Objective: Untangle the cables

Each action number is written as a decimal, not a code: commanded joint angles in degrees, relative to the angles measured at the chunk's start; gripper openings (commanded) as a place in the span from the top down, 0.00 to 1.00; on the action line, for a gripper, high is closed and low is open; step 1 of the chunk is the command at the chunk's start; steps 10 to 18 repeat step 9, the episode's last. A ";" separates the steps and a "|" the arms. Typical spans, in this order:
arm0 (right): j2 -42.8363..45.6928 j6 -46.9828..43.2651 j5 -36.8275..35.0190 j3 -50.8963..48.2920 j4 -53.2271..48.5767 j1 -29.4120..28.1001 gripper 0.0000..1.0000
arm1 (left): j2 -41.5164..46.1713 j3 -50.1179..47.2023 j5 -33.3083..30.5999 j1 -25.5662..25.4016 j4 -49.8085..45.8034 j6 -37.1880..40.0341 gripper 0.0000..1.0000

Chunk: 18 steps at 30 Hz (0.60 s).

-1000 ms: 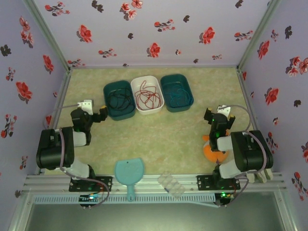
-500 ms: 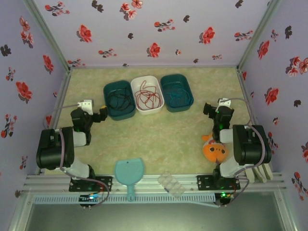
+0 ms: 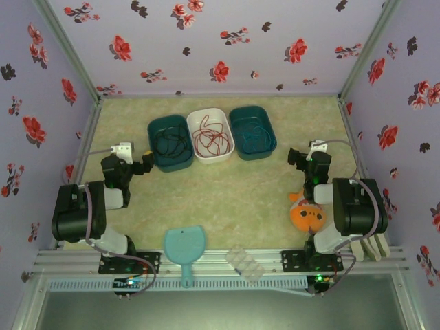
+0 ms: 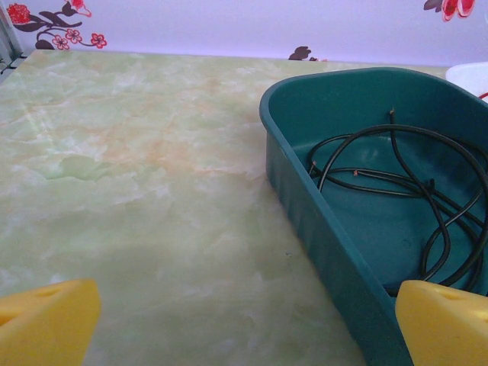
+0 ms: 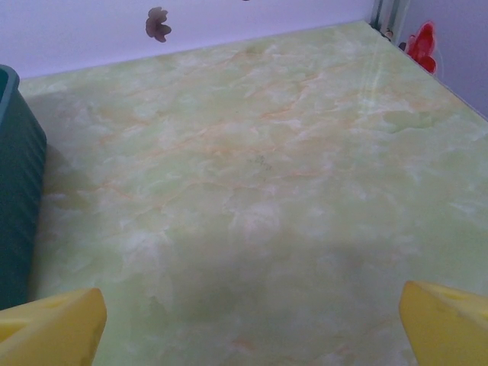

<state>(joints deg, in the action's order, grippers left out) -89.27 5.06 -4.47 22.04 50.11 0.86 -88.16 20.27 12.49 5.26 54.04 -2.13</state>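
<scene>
Bins stood in a row at the far middle of the table (image 3: pixel 227 199) in the top external view. The left teal bin (image 3: pixel 150 141) held the black cable (image 3: pixel 172 143), the white bin (image 3: pixel 210 111) held the red cable (image 3: pixel 213 137), and the right teal bin (image 3: pixel 251 108) held the blue-teal cable (image 3: pixel 253 141). Each wire lay as a loose coil in its own bin. The left gripper (image 3: pixel 144 163) hung just beside the left teal bin's near corner, and the right gripper (image 3: pixel 296 157) sat near the right teal bin. An orange fish toy (image 3: pixel 306 216) lay by the right arm. A light-blue scoop (image 3: pixel 184 246) and a clear tray (image 3: pixel 245 263) rested at the near edge.

In the left wrist view, the left gripper (image 4: pixel 245 328) had its yellow fingers (image 4: pixel 47 320) spread wide and empty. The left teal bin (image 4: pixel 305 221) stood ahead on the right, with the black cable (image 4: pixel 396 183) curled inside.

In the right wrist view, the right gripper (image 5: pixel 248 328) had its fingers (image 5: pixel 450 324) released and grasping nothing, over bare table (image 5: pixel 252 175). The right teal bin (image 5: pixel 15 191) showed at the left edge.
</scene>
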 commanded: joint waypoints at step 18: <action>-0.17 0.13 0.51 0.74 -0.08 0.02 0.01 | -0.15 -1.69 -0.01 0.31 4.05 1.16 0.00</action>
